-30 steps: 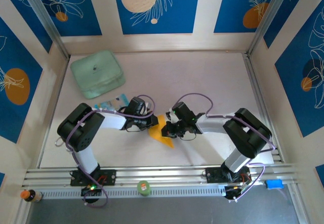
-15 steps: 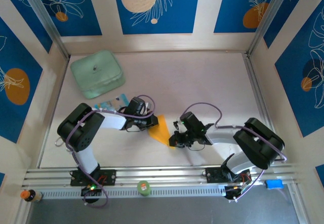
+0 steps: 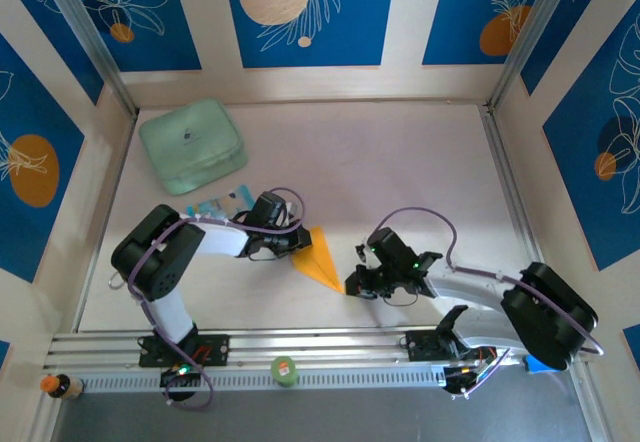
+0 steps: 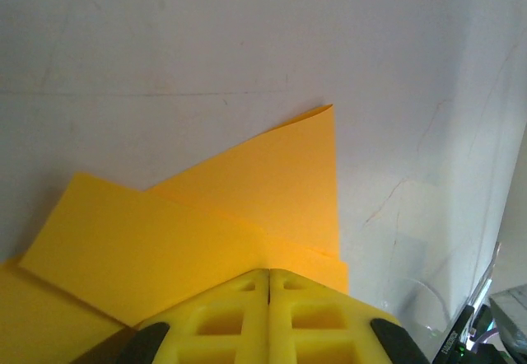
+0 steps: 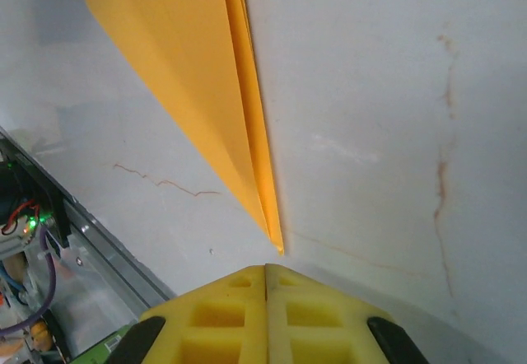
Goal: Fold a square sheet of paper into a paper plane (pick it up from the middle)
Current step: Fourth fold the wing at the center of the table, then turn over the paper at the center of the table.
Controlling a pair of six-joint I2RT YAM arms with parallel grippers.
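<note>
Paper plane point(image 3: 322, 260): my closed left end effector point(image 3: 301, 244) lies low on its tail, closed right end effector point(image 3: 352, 284) beside its nose.

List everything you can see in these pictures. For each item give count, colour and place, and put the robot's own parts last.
paper plane: one, orange-yellow, mid-table between the grippers
box: one, mint green, far left of table
packet: one, blue and white, just nearer than the box
table: one, pale
bottle: one, orange cap, near-left corner
round object: one, green, near rail
block: one, blue, near-right
left gripper: one, yellow, shut, at plane's wide end
right gripper: one, yellow, shut, by plane's tip
</note>
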